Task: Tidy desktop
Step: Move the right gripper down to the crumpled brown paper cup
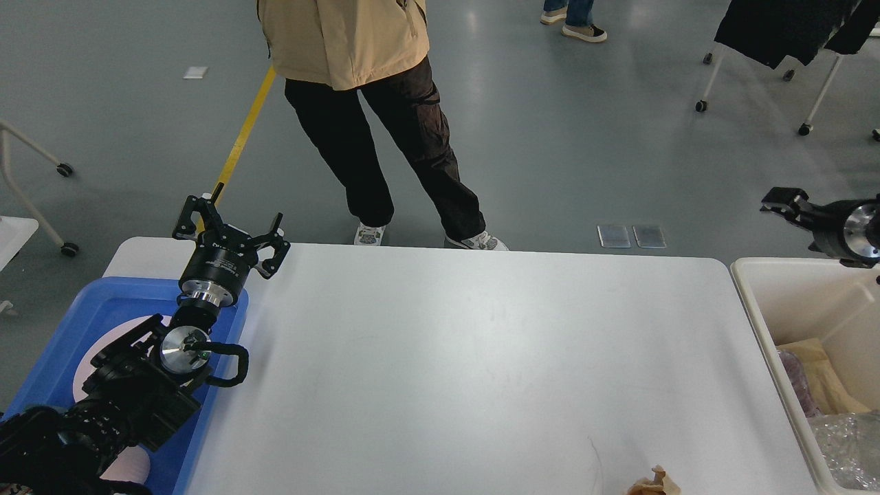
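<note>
Scrap of crumpled brown paper sits at the near edge of the desktop, which fills the middle. Blue tray is on its left end, cream bin hugs the right edge. Left gripper hangs over the far-left corner, fingers spread, empty. Right gripper is above the bin's far side, side-on, can't tell its gap. Person stands beyond the far edge.

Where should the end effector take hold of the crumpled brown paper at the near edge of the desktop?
Grip the raised, crinkled peak of the crumpled brown paper, coming from above. It lies low on the desktop, partly cut off by the view's bottom edge, so only this upstanding fold offers the fingers something to pinch.
</note>
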`<state>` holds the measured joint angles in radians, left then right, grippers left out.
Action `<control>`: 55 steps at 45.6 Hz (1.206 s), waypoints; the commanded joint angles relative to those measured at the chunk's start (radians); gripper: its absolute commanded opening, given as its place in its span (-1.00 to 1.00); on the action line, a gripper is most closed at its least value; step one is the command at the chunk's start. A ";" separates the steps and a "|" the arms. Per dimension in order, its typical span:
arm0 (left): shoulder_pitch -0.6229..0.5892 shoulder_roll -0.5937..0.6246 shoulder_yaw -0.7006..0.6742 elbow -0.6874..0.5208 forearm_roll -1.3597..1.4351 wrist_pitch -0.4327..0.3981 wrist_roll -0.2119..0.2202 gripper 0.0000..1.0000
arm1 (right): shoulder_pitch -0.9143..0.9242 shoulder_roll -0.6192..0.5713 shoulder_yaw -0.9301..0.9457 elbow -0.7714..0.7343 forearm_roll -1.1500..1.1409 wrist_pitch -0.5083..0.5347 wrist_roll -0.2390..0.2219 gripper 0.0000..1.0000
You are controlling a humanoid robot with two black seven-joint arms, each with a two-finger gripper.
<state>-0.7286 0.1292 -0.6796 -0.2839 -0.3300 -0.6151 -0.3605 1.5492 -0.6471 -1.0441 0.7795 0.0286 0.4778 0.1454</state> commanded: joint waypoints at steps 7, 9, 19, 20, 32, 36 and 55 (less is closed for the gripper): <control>0.000 0.003 0.000 0.000 0.000 0.000 0.000 0.99 | 0.469 -0.102 -0.043 0.823 -0.237 0.005 -0.009 1.00; 0.000 0.003 0.000 0.000 0.000 0.000 0.000 0.99 | 0.488 -0.102 -0.065 0.846 -0.237 0.005 -0.009 1.00; 0.000 0.003 0.000 0.000 0.000 0.000 0.000 0.99 | 0.365 -0.163 -0.155 0.813 -0.251 -0.056 -0.010 1.00; 0.000 0.003 0.000 0.000 0.000 0.000 0.000 0.99 | 0.347 -0.177 -0.158 0.814 -0.253 -0.057 -0.009 1.00; 0.000 0.003 0.000 0.000 0.000 0.000 0.000 0.99 | 0.043 -0.212 -0.145 0.843 -0.260 -0.211 -0.007 1.00; 0.000 0.003 0.000 0.000 0.000 0.000 0.000 0.99 | -0.061 -0.186 -0.137 0.868 -0.260 -0.320 -0.004 1.00; 0.000 0.003 0.000 0.000 0.000 0.000 0.000 0.99 | -0.339 -0.088 0.058 0.893 -0.242 -0.528 0.003 1.00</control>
<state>-0.7287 0.1315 -0.6796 -0.2837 -0.3298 -0.6151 -0.3605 1.3166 -0.7735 -1.0656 1.6786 -0.2224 0.0288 0.1490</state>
